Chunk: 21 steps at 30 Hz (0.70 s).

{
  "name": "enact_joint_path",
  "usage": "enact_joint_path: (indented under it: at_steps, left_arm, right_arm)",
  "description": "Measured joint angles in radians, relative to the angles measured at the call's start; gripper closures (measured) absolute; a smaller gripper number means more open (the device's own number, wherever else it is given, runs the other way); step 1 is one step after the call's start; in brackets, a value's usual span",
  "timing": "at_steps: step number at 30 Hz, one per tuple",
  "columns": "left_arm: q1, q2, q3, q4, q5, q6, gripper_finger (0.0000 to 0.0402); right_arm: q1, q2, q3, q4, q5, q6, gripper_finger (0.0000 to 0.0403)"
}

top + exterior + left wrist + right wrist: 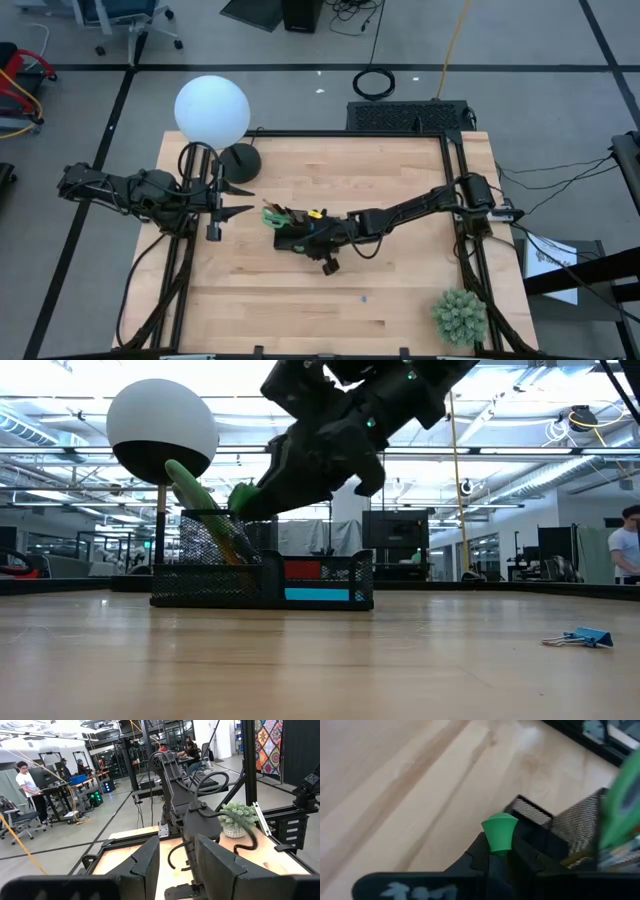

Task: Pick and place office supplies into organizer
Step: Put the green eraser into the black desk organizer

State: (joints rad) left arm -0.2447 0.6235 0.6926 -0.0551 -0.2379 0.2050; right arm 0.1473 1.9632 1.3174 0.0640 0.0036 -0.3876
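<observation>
Low view: a blue binder clip (pixel 579 638) is lying apart on the table (pixel 320 670) while the right gripper (pixel 498 851), pinching a small green eraser (pixel 499 833), is hovering over the black organizer (pixel 262 582); in the high view, the left gripper (pixel 236 200) is waiting part-open beside the lamp base (pixel 240 160).

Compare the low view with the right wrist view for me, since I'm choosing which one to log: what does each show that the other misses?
Only the low view shows the blue binder clip lying on the table, the white globe lamp behind, and the organizer's low compartment with red and blue items inside. Both views show the right gripper shut on a small green eraser. Both show the organizer's mesh pen compartment and the green-handled scissors standing in it.
</observation>
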Motion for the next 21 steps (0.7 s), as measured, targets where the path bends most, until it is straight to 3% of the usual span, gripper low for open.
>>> enact_joint_path:
  at_steps: [9,21]
  left_arm:
    - [0.000,0.000,0.000,0.002,0.000,0.000,0.0270]
    - [0.000,0.000,0.000,0.003,0.000,0.001,0.0270]
  right_arm:
    - [-0.039,0.047,0.001,0.110,0.000,-0.048,0.0372]
    - [-0.050,0.048,0.001,0.158,0.075,-0.043,0.0373]
